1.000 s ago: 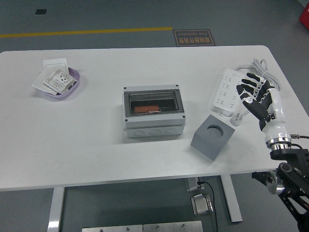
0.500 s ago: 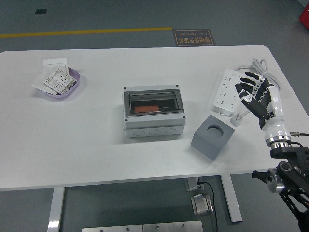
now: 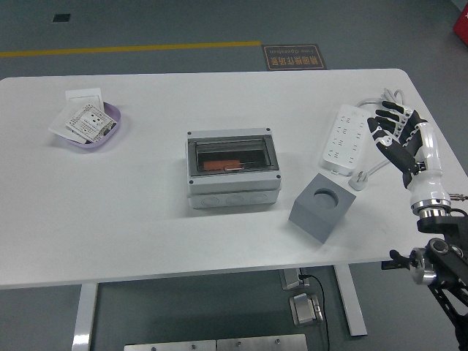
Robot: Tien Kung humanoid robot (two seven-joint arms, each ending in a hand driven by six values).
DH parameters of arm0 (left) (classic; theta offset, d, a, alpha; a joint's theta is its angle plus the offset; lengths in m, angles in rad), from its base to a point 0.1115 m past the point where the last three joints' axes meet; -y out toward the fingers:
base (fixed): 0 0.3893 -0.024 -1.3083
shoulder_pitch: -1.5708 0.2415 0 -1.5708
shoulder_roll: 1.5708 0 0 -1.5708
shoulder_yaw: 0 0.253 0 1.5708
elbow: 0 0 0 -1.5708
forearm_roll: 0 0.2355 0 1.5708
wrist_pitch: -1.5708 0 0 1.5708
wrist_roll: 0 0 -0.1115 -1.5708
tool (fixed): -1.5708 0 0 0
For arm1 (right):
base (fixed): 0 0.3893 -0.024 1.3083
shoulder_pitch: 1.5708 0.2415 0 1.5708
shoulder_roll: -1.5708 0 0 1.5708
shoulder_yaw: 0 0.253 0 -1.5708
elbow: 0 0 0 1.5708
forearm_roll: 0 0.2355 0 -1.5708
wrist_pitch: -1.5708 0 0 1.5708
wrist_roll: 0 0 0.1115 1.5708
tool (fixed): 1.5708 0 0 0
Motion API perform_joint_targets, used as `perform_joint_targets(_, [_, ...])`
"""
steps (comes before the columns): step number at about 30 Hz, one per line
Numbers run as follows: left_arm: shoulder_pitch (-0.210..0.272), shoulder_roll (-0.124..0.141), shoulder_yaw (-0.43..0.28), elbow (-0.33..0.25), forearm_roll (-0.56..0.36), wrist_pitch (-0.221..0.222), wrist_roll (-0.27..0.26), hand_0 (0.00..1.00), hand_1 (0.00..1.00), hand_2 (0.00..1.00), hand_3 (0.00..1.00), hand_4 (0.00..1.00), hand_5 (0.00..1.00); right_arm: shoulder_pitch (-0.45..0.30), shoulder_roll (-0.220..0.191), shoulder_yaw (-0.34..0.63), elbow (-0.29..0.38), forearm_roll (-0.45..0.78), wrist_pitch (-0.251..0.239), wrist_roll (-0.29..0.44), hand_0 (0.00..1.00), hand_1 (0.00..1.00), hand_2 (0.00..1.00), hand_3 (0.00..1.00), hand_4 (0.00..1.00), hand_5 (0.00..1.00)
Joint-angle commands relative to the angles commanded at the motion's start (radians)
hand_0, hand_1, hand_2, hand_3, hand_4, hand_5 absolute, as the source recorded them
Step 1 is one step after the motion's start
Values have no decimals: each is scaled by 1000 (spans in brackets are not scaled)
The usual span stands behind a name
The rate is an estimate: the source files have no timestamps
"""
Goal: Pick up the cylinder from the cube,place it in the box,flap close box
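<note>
A grey box (image 3: 232,170) with a clear lid lying shut sits at the table's middle; an orange-red cylinder (image 3: 221,165) lies inside it under the lid. A grey cube (image 3: 319,207) with an empty round hole in its top stands to the box's right. My right hand (image 3: 395,131) hovers at the table's right side, fingers spread and holding nothing, well to the right of the cube. My left arm does not show.
A white power strip (image 3: 342,139) with its cable and plug lies just left of my right hand. A purple dish (image 3: 110,131) with white cards sits at the far left. The table's right edge is close to my forearm.
My right hand has drifted right and slightly up, away from the power strip and cube. Box, lid and cube have not moved.
</note>
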Motion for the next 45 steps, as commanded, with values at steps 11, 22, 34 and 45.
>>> perform_joint_targets(11, [-7, 6, 26, 0, -27, -1, -8, 651, 700, 589, 589, 564, 139, -3, -7, -1, 11, -27, -5, -12, 773, 666, 612, 641, 818, 272])
perform_joint_targets(22, [-25, 19, 67, 0, -61, -1, -15, 652, 700, 590, 590, 566, 140, 6, -17, 2, 14, -51, -12, -26, 774, 658, 594, 616, 812, 281])
perform_joint_targets(34, [-20, 20, 79, 0, -79, -2, -19, 651, 699, 591, 590, 568, 147, -13, -13, 39, 19, -62, -16, -27, 775, 649, 590, 617, 794, 274])
perform_joint_targets(45, [-18, 25, 79, 0, -76, -2, -19, 651, 699, 591, 591, 570, 152, -13, -15, 46, 24, -66, -17, -26, 775, 649, 587, 613, 787, 274])
